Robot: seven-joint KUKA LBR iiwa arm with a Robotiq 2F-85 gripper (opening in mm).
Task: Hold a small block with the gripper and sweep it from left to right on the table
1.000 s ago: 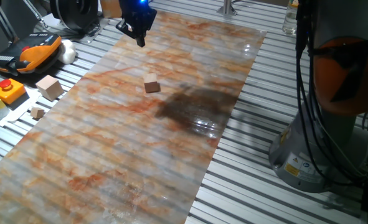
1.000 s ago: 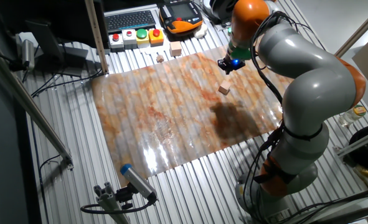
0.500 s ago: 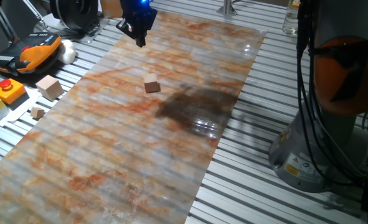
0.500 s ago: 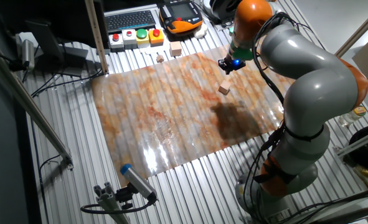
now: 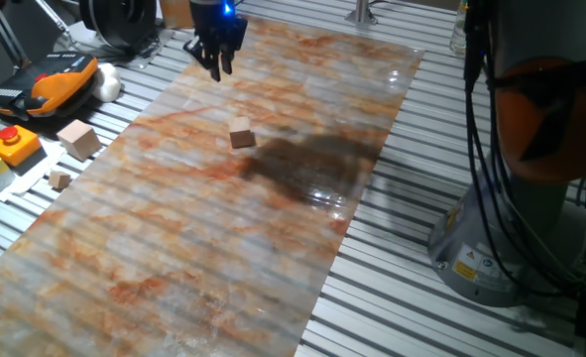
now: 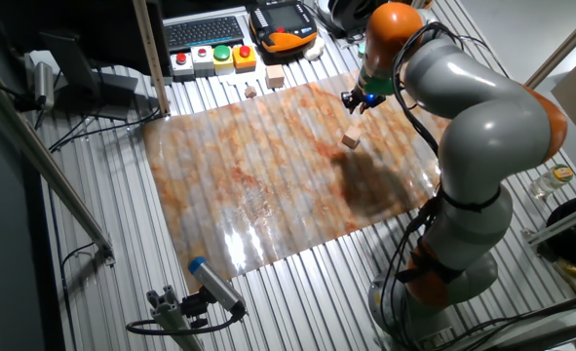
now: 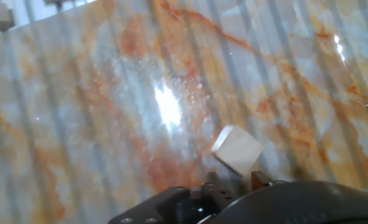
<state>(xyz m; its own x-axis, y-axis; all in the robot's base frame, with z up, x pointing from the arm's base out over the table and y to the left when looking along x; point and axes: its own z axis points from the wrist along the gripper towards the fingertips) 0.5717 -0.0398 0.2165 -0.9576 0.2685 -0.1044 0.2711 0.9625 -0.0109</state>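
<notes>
While our gripper [image 5: 216, 55] is hanging above the far edge of the marble sheet [image 5: 223, 228], we are seeing the small block [image 5: 241, 136] lying alone on the sheet, down toward five o'clock from the fingers in one fixed view. Our fingers are holding nothing and looking spread apart. The block is a cube, so no side is longer. The larger cube [image 5: 78, 138] and tiny cube [image 5: 59, 179] are sitting well apart at nine o'clock, blocking nothing.
</notes>
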